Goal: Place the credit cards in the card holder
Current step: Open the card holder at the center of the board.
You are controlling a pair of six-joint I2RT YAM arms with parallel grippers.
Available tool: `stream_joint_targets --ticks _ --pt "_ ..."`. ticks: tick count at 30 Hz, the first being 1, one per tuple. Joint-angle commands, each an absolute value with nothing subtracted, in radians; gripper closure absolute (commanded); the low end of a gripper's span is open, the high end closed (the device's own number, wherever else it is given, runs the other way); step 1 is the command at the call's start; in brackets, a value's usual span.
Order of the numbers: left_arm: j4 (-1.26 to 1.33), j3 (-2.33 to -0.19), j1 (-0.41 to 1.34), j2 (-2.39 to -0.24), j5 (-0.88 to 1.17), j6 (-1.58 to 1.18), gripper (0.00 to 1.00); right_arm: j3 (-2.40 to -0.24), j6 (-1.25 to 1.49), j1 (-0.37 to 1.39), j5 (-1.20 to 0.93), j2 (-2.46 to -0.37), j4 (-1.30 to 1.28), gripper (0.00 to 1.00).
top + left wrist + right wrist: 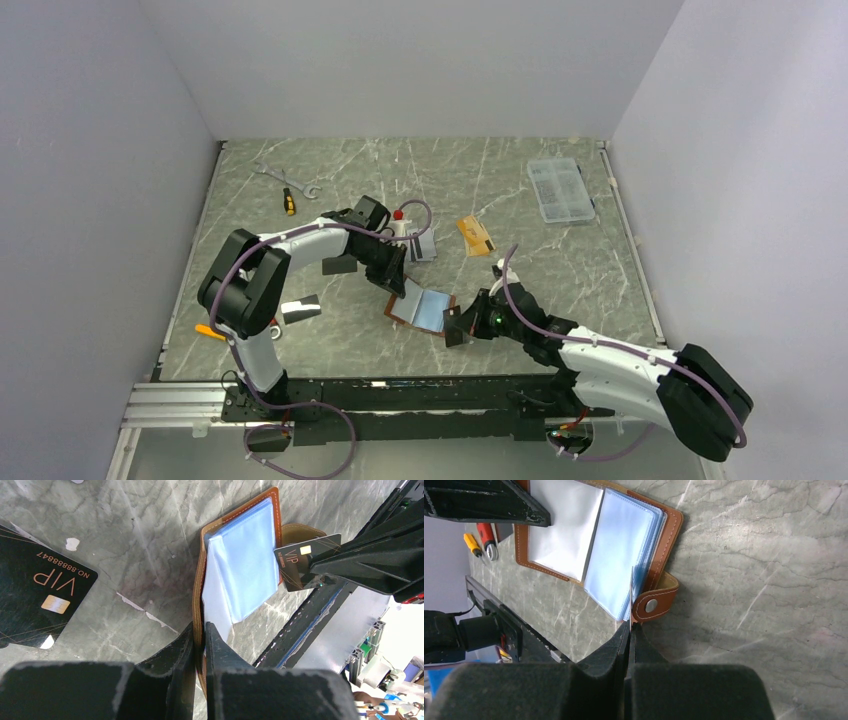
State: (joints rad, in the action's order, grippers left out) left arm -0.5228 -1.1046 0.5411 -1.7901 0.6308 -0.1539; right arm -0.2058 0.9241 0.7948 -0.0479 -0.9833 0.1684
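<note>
The tan card holder lies open on the table, its light blue sleeves facing up. My left gripper is shut on the holder's far cover edge. My right gripper is shut on a black VIP card, held on edge at the sleeves beside the snap tab. In the right wrist view the card shows as a thin line. Another black VIP card lies flat on the table. An orange card, a silver-grey card and a grey card lie loose.
A clear plastic compartment box stands at the back right. A wrench and a yellow-handled screwdriver lie at the back left. A small red-capped object sits behind the left gripper. An orange tool handle lies by the left edge.
</note>
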Motion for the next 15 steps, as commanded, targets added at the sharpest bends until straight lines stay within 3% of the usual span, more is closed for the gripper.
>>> stream_joint_targets --ticks 1,15 --pt "-0.517 -1.111 0.550 -1.756 0.629 -0.144 0.86 -0.200 0.933 0.789 -0.019 -0.940 0.145 1.00" --pt "-0.507 -1.108 0.560 -1.743 0.643 -0.147 0.87 -0.208 0.929 0.788 -0.036 -0.965 0.187 1.00"
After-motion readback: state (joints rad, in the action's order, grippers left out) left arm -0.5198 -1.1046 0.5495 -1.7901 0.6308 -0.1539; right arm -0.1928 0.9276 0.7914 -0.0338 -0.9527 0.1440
